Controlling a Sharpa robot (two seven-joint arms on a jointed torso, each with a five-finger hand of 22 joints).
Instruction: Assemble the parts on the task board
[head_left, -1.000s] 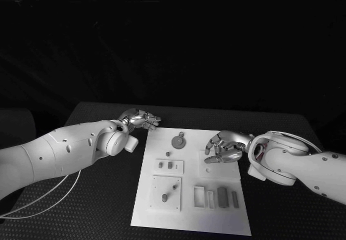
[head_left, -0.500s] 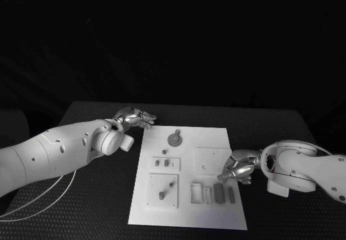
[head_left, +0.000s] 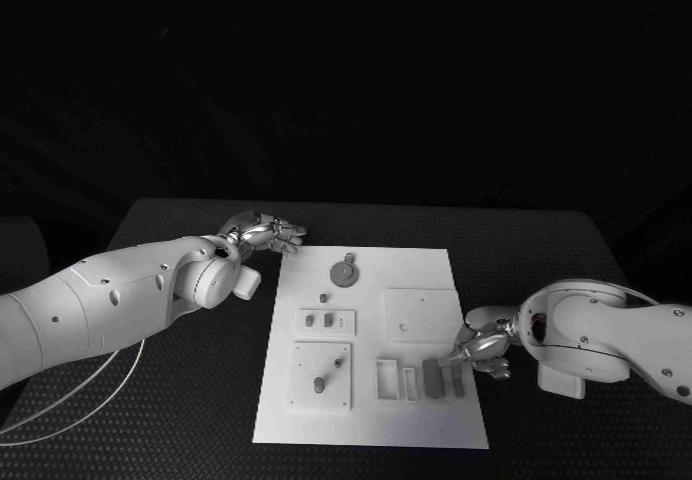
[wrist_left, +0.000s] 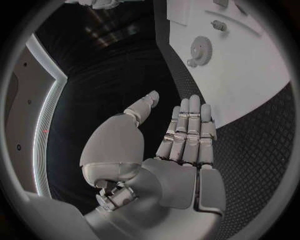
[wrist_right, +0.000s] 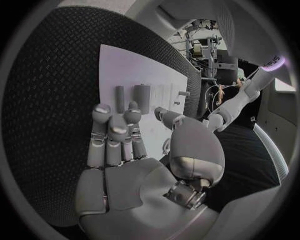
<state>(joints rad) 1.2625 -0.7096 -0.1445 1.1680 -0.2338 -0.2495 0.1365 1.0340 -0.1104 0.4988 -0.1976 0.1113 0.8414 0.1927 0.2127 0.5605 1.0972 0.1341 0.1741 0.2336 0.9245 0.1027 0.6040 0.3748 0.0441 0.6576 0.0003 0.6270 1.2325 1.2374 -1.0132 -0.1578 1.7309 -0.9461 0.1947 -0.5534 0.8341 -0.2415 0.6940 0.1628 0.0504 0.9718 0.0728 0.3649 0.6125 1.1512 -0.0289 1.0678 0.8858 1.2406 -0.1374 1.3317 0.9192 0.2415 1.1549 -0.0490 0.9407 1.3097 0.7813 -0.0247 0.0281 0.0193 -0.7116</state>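
Observation:
The white task board lies mid-table. A round grey geared part rests at its far end, with a small part just nearer. Two grey bars lie at the near right beside empty slots. My right hand hovers at the board's right edge just beside those bars, fingers apart and holding nothing; in the right wrist view its fingers reach toward the bars. My left hand sits off the board's far left corner, palm flat, empty, near the geared part.
On the board stand a square plate, a small plate with two grey pieces and a plate with pegs. A white cable loops on the black table at the near left.
My right hand has moved from over the square plate toward me to the board's right edge by the grey bars. The left hand has barely moved. The camera has shifted slightly.

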